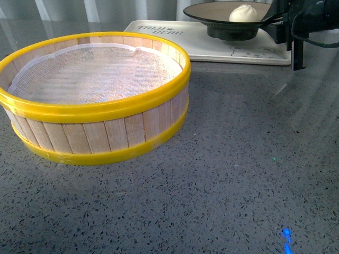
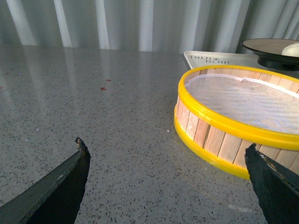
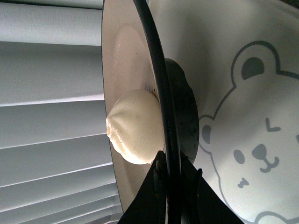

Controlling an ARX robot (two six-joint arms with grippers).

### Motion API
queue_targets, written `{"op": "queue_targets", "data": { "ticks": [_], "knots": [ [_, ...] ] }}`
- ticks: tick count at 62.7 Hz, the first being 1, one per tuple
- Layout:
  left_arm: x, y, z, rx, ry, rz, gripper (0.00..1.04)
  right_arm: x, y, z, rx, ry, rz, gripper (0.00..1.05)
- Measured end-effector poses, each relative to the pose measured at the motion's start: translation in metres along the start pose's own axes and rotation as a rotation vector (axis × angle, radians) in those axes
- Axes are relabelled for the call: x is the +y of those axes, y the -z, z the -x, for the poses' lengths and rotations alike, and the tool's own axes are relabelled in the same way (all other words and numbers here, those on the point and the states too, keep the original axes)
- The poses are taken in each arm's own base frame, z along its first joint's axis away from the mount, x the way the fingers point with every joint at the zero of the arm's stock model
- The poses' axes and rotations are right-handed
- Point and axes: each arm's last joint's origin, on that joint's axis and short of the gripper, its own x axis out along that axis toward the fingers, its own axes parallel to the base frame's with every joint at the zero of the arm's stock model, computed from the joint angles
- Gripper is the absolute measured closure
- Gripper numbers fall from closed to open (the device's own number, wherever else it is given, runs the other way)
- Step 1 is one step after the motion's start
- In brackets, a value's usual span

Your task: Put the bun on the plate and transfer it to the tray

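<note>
The tray's (image 1: 212, 50) printed lettering (image 1: 159, 29) seems to read "TINY BEAR", though it is small and slanted. A bear face drawing (image 3: 254, 144) shows in the right wrist view. The plate (image 1: 206, 13), cut off by the front view's top edge, is over the tray's far right part; whether its foot touches cannot be told. The bun (image 1: 243, 13) lies in the plate. The right pincer (image 1: 269, 21) is clamped on the plate's black rim, its arm mostly out of frame. The left pincer (image 2: 166, 179) gapes wide over the grey speckled surface (image 1: 238, 159), holding nothing. The yellow-rimmed steamer basket (image 1: 100, 135) holds only a white cloth liner (image 1: 95, 71).
</note>
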Motion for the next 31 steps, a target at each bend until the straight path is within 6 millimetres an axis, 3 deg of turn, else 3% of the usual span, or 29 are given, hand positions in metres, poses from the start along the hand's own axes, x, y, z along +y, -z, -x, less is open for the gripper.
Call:
{"op": "queue_targets", "data": {
  "ticks": [31],
  "knots": [
    [0.0000,0.0000,0.0000,0.000,0.000,0.000,0.07,-0.0086,-0.0025,-0.0077,0.017,0.058,-0.015,1.02]
  ]
}}
